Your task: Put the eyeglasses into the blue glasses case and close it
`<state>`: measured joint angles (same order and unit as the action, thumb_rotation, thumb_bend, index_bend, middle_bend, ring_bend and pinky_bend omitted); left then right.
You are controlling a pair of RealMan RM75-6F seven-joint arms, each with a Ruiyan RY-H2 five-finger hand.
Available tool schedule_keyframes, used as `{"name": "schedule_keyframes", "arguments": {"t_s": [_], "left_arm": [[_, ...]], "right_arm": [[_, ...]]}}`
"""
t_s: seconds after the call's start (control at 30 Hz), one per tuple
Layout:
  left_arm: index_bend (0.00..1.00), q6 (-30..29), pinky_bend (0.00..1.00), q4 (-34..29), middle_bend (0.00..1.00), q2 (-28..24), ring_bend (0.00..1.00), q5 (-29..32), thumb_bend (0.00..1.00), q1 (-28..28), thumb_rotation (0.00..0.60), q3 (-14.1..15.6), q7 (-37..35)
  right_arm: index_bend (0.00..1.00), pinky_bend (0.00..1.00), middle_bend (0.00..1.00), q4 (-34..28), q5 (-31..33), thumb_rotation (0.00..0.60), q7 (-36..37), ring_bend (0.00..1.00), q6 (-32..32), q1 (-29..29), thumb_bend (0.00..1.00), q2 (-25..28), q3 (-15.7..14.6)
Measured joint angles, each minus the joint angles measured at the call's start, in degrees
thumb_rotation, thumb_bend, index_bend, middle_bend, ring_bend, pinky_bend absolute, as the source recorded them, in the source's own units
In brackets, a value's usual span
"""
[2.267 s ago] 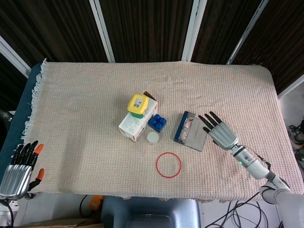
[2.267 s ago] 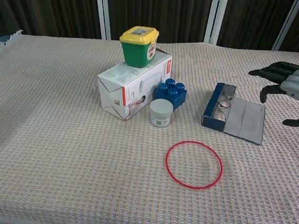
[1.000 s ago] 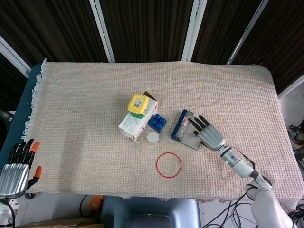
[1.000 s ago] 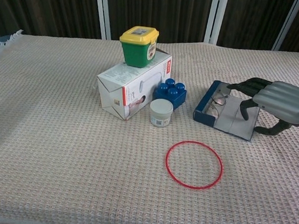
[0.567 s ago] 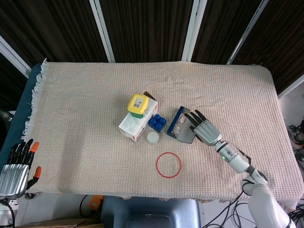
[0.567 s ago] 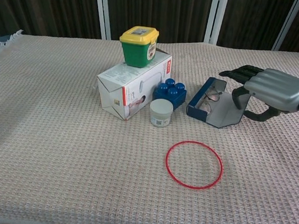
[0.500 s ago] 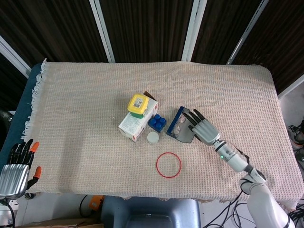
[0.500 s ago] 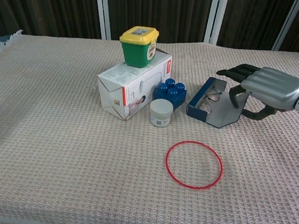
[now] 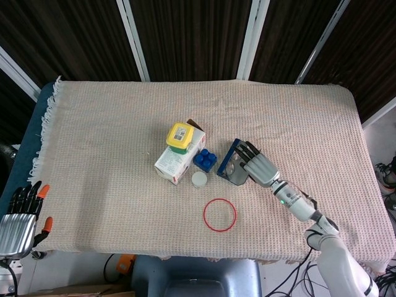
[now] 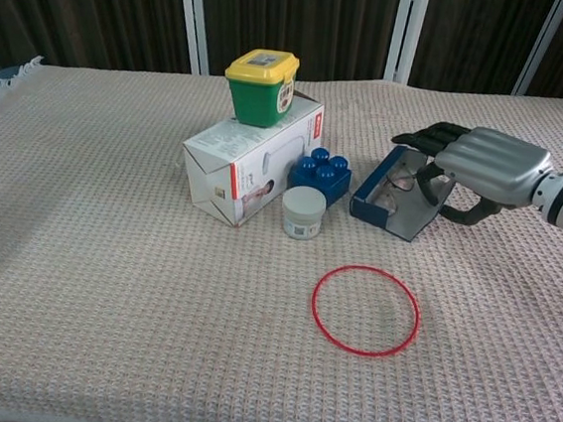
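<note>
here the right robot hand (image 10: 481,162) reaches in from the right with its fingers (image 10: 423,138) stretched over the raised lid of the blue glasses case (image 10: 395,197), the thumb hooked against the lid's outer face. it pinches the lid's edge between thumb and finger, and nothing else is enclosed in the hand. in the head view the same robot hand (image 9: 258,164) covers the right side of the case (image 9: 226,166), with its silver forearm running down toward the lower right corner.

the case lid stands tilted, partly folded over the tray, so the case is half shut. the eyeglasses (image 10: 399,181) lie inside the tray, only partly visible under the lid and fingers.

just left of the case sits a blue toy brick (image 10: 320,174), and in front of that a small white jar (image 10: 302,212). beside them lies a white carton (image 10: 244,165) with red edging, carrying a green tub with a yellow lid (image 10: 260,87). a red ring (image 10: 366,310) lies flat on the cloth, nearer the camera and apart from the case.

the left robot hand (image 9: 17,216) is at the far lower left of the head view, off the edge of the cloth-covered worktop (image 9: 105,136), fingers spread apart and holding nothing.
</note>
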<state>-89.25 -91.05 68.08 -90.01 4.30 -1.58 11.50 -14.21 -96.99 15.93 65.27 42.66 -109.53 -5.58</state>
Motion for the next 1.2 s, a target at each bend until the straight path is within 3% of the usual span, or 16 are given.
{"name": "schedule_keyframes", "arguments": {"t_s": [0.47, 0.8, 1.2], "left_arm": [[0.00, -1.29, 0.04, 0.56, 0.00, -0.29, 0.00, -1.73, 0.41, -0.37, 0.600, 0.45, -1.54], [0.00, -1.36, 0.04, 0.65, 0.00, -0.42, 0.00, -2.05, 0.41, -0.56, 0.600, 0.67, -1.68], [0.00, -1.24, 0.05, 0.73, 0.00, -0.70, 0.00, -2.02, 0.41, -0.66, 0.600, 0.74, -2.19]], "right_arm": [[0.75, 0.00, 0.06, -3.25, -2.26, 0.600, -0.14, 0.00, 8.27, -5.92, 0.68, 4.26, -2.87], [0.75, 0.00, 0.06, -11.36, -4.80, 0.600, -2.46, 0.00, 18.61, -11.83, 0.68, 10.37, -5.20], [0.75, 0.00, 0.06, -21.60, -3.76, 0.600, -3.68, 0.00, 13.95, -8.02, 0.68, 13.72, -2.32]]}}
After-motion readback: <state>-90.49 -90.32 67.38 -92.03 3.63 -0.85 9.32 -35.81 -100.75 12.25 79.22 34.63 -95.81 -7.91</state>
